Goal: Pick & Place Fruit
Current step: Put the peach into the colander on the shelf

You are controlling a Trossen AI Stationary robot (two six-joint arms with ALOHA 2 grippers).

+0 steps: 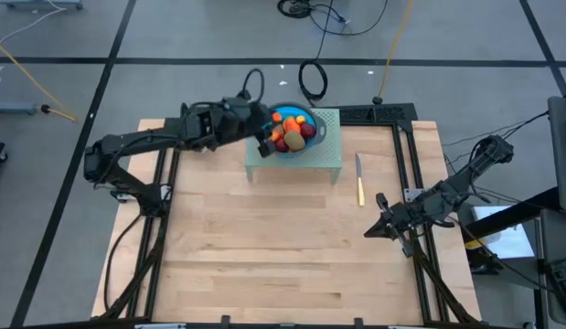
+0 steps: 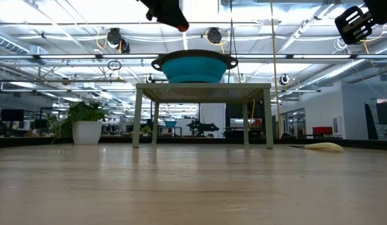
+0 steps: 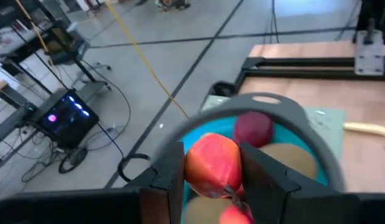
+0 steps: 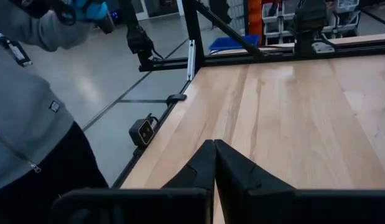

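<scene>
A blue bowl (image 1: 304, 117) stands on a pale green raised rack (image 1: 324, 155) at the table's far middle, with several fruit pieces in it. Among them are a dark red round one (image 3: 253, 127) and a brown oval one (image 3: 288, 160). My left gripper (image 1: 264, 143) is over the bowl's left part, shut on an orange-red fruit (image 3: 211, 163). In the low view this fruit (image 2: 182, 26) hangs well above the bowl (image 2: 193, 67). My right gripper (image 1: 379, 225) waits shut near the table's right edge, holding nothing. My left gripper pinches the orange-red fruit by its two opposite sides (image 3: 191, 165) between its two fingers (image 3: 168, 180). The fingers reach in from the table's left, slanting a little downward. The fruit is lifted clear, above the bowl and the pieces in it.
A yellow-handled knife (image 1: 359, 183) lies on the table right of the rack. In the right wrist view a person in a grey sleeve (image 4: 24, 93) stands off the table's edge. Bare wood (image 1: 283, 247) spreads across the table's near half.
</scene>
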